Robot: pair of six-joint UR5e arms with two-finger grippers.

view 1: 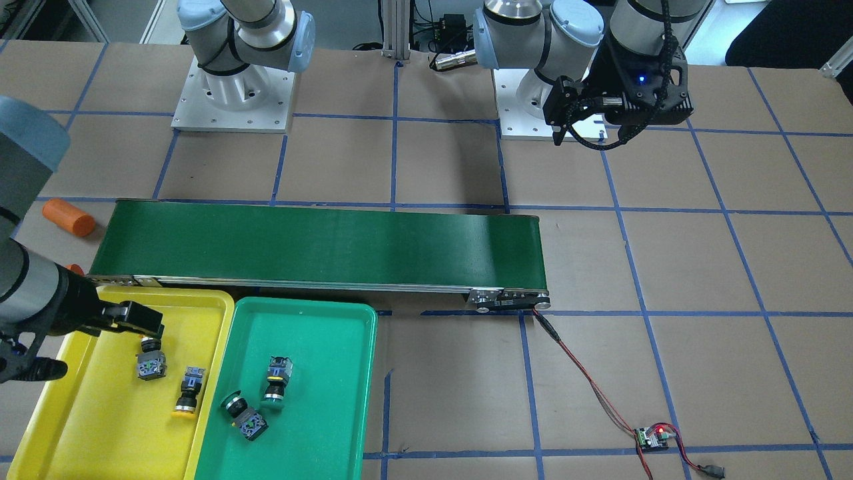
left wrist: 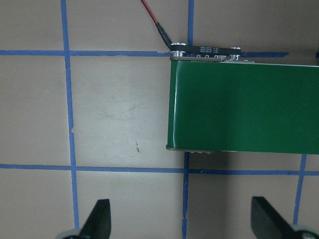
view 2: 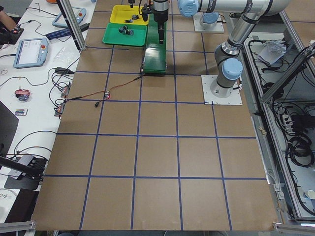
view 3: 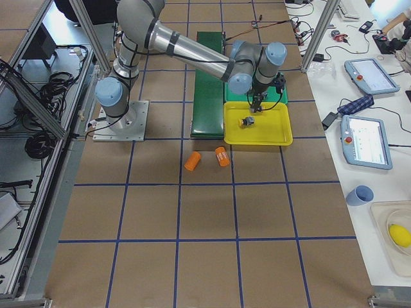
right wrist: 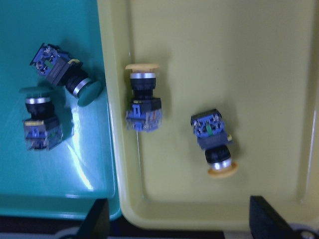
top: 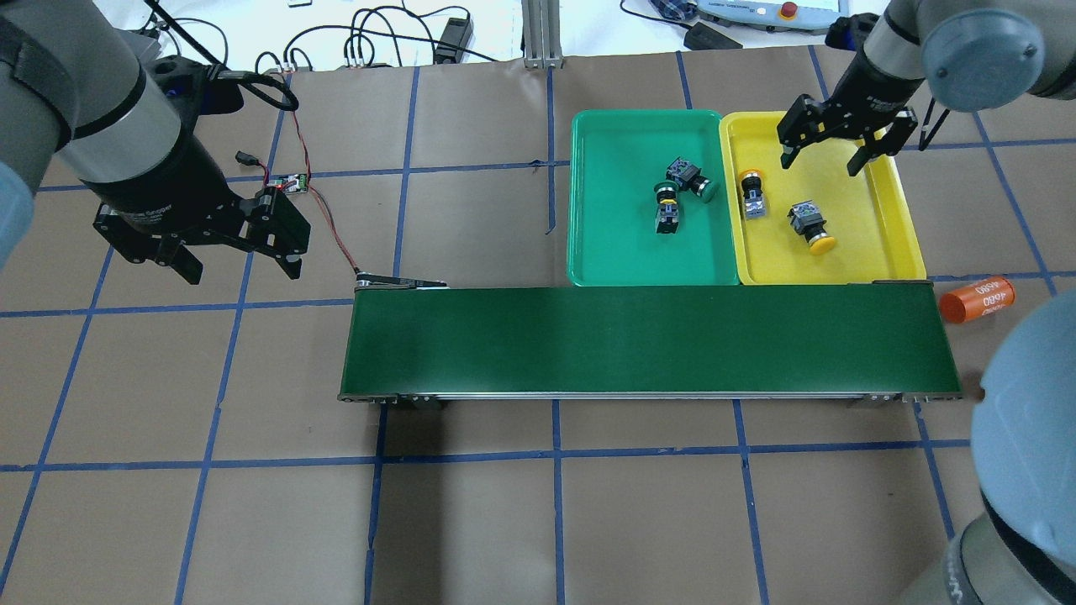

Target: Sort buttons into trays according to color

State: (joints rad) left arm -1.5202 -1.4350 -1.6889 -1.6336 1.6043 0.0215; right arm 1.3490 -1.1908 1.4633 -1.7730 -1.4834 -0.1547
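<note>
Two yellow-capped buttons [top: 751,193] [top: 811,225] lie on their sides in the yellow tray [top: 874,218]. Two green-capped buttons [top: 693,181] [top: 667,206] lie close together in the green tray [top: 614,210]. My right gripper [top: 824,155] hangs open above the yellow tray's far part, holding nothing. Its wrist view looks down on all of them: yellow buttons [right wrist: 143,97] [right wrist: 214,142] and green buttons [right wrist: 62,72] [right wrist: 40,119]. My left gripper [top: 239,265] is open and empty, off the conveyor's left end.
The long dark-green conveyor belt [top: 647,340] runs along the trays' near edge. An orange cylinder marked 4680 [top: 977,299] lies right of the yellow tray. A small circuit board [top: 290,182] with red wires sits near the left gripper.
</note>
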